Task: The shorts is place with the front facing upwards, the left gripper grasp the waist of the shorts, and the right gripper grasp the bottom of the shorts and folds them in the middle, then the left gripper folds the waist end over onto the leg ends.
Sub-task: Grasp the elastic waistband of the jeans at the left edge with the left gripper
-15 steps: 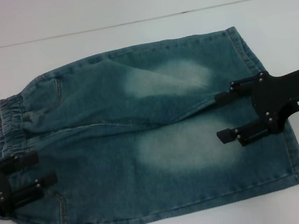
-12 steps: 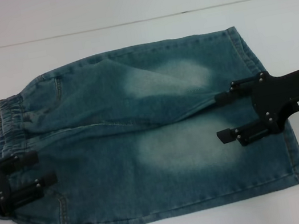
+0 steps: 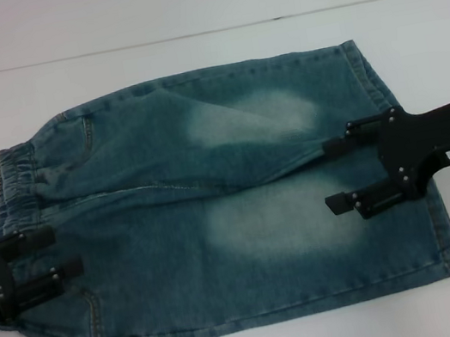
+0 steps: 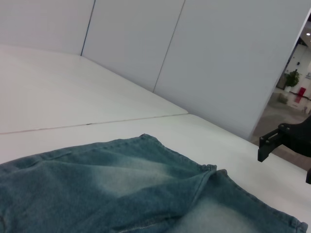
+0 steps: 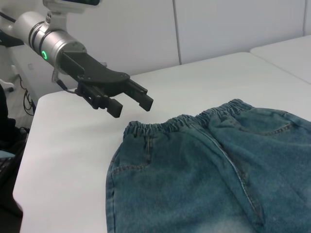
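head view: shorts lie flat on white table, waist to the robot's left, leg ends to its right. left gripper sits over the waist's near corner, fingers apart; right wrist view shows it raised above the cloth, holding nothing. right gripper is over the leg ends near the crotch split, fingers apart, nothing held; contact with the denim can't be told.
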### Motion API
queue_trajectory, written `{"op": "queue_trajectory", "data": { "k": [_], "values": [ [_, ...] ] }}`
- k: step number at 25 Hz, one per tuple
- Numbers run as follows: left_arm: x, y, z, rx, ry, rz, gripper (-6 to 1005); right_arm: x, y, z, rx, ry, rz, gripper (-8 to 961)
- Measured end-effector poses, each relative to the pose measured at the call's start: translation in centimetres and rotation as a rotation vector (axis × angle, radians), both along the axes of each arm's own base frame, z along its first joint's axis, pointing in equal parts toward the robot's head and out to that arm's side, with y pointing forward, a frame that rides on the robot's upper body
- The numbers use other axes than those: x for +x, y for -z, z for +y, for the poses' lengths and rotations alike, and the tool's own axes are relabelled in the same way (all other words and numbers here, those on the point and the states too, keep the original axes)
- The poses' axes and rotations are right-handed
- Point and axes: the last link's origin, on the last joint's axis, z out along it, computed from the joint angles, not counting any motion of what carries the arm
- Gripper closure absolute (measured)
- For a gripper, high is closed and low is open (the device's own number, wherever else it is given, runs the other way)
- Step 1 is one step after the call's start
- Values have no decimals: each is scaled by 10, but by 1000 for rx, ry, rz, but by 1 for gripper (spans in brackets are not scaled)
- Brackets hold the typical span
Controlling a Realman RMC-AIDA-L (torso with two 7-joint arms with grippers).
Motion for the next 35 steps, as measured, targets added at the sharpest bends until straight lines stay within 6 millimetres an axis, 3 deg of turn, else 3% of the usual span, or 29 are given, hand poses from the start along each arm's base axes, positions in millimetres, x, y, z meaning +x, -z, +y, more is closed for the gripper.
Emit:
{"op": "queue_trajectory", "data": {
  "k": [12, 25, 35],
  "values": [
    [-5, -22, 12, -49, -177, 90, 248, -4, 3, -3, -9, -8, 17, 72],
    [0, -57, 28, -145, -433, 396, 249, -4, 4, 0, 15, -5, 15, 71],
    [-1, -44, 37, -191, -469, 560, 249, -8, 5, 4, 19, -8, 11, 71]
  ]
}}
